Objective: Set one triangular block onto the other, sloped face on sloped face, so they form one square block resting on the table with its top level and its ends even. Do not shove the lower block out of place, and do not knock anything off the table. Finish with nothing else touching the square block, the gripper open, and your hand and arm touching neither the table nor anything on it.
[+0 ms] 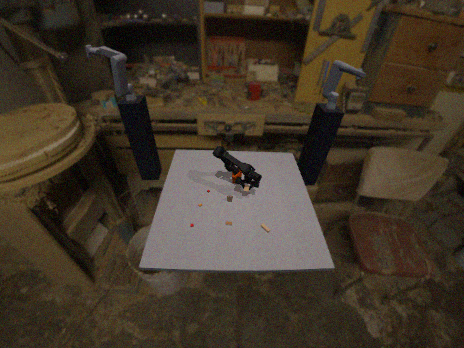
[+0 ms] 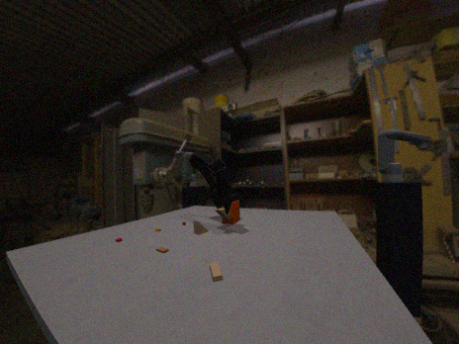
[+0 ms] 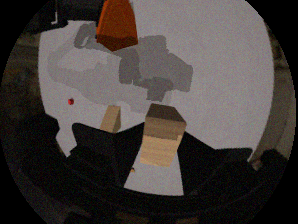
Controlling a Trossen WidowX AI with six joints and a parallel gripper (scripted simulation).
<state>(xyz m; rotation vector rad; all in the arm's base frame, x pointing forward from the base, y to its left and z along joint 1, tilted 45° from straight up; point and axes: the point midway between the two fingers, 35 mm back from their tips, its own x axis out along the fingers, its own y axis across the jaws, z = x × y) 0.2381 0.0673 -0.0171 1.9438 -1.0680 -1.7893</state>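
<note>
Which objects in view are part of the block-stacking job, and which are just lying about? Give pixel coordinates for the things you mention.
Job:
- tan wooden block in the gripper (image 1: 246, 188) (image 3: 162, 142)
- brown triangular wooden block on the table (image 1: 233, 200) (image 2: 199, 227) (image 3: 112, 119)

Lying about:
- long tan bar (image 1: 265, 228) (image 2: 216, 272)
- flat brown piece (image 1: 228, 223) (image 2: 162, 250)
- two small red pieces
- small orange piece

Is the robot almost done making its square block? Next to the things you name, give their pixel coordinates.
Not yet! One wooden block (image 1: 246, 188) (image 3: 161, 140) is already picked up, pinched in the claw (image 1: 246, 187) (image 3: 161, 127). The other triangular block (image 1: 230, 198) (image 2: 199, 227) (image 3: 112, 119) sits alone on the table (image 1: 280, 250) (image 2: 297, 297) (image 3: 225, 65). It must still match the slopes, let go and move its arm away.
</note>
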